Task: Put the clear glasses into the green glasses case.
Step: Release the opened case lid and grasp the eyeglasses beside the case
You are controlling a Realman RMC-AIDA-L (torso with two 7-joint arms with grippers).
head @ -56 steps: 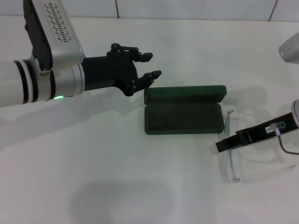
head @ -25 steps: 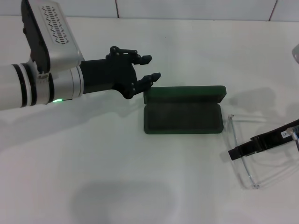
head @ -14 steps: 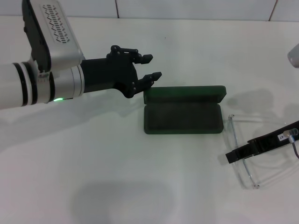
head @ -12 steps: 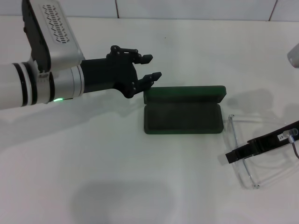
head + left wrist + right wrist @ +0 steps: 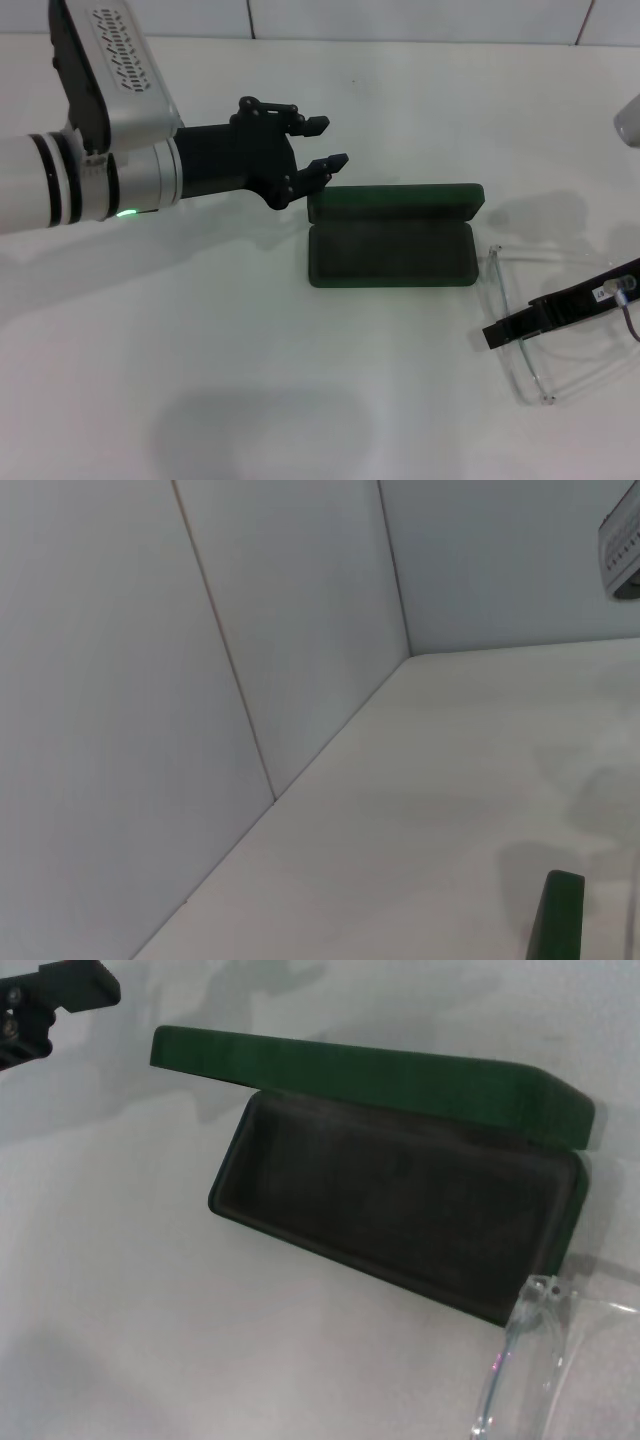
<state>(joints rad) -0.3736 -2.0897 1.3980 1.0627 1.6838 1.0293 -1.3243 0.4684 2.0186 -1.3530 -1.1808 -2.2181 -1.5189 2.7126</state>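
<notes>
On the white table (image 5: 300, 400), the clear glasses (image 5: 520, 330) lie at the part-open right gripper (image 5: 495, 335) beside the open green glasses case (image 5: 392, 248); the left gripper (image 5: 320, 145) is spread wide.

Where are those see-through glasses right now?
In the head view, the clear glasses sit at the table's right side, just right of the open green glasses case, at the part-open right gripper.

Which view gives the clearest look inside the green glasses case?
The right wrist view: the green glasses case fills it, lid raised, dark lining bare. The head view shows the whole case smaller; the left wrist view catches only one corner.
</notes>
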